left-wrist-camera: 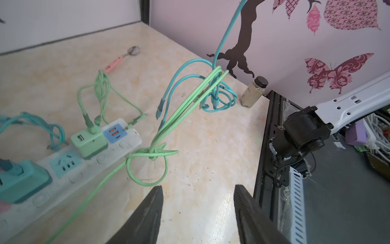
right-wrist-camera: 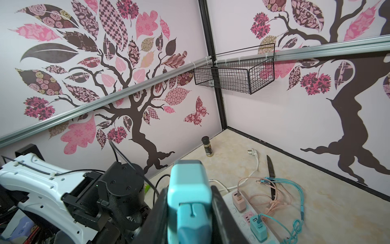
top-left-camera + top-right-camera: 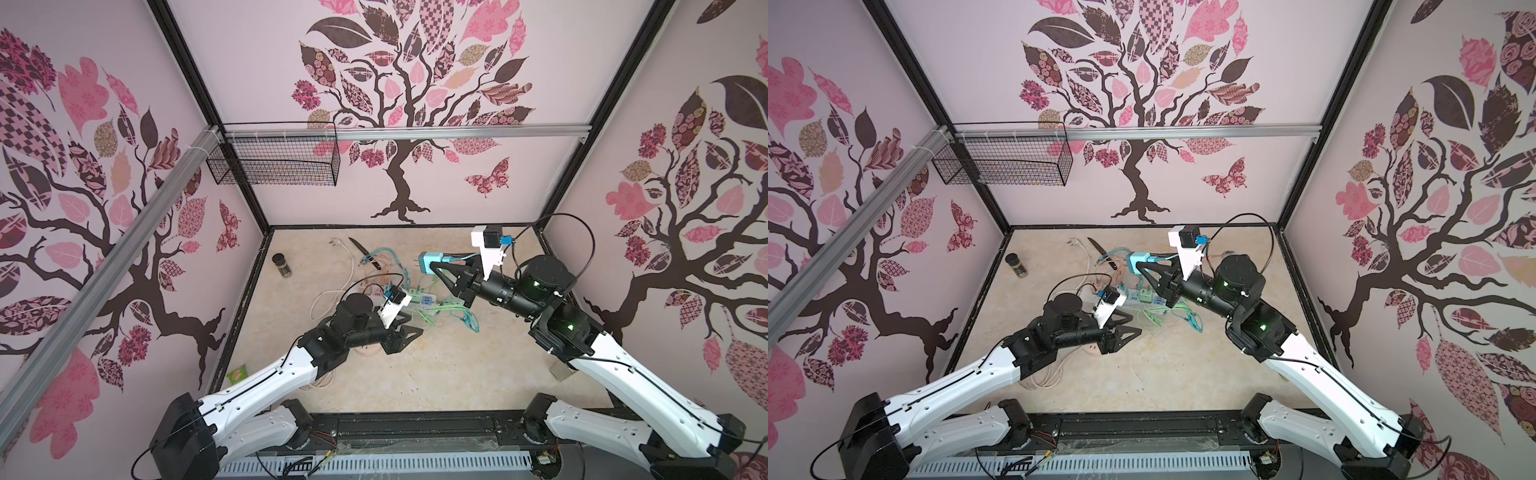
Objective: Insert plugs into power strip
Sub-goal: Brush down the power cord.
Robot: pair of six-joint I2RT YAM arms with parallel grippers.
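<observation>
Glossy, marble-look counter [image 1: 211, 152]; power strip [image 1: 124, 147] of milky matt plastic; mint plug [image 1: 88, 145] smooth satin plastic (its cable [image 1: 100, 84] smooth rubbery plastic); black wire-metal basket [image 3: 274, 162], upper left.

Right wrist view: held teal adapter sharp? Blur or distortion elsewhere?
Right wrist view: the teal boxy charger adapter in the right tool is soft, too near the lens; walls sharp. Left wrist view: the long white power strip blurs toward the picture's edge. Both top views: wide-angle splay of the black frame posts.
</observation>
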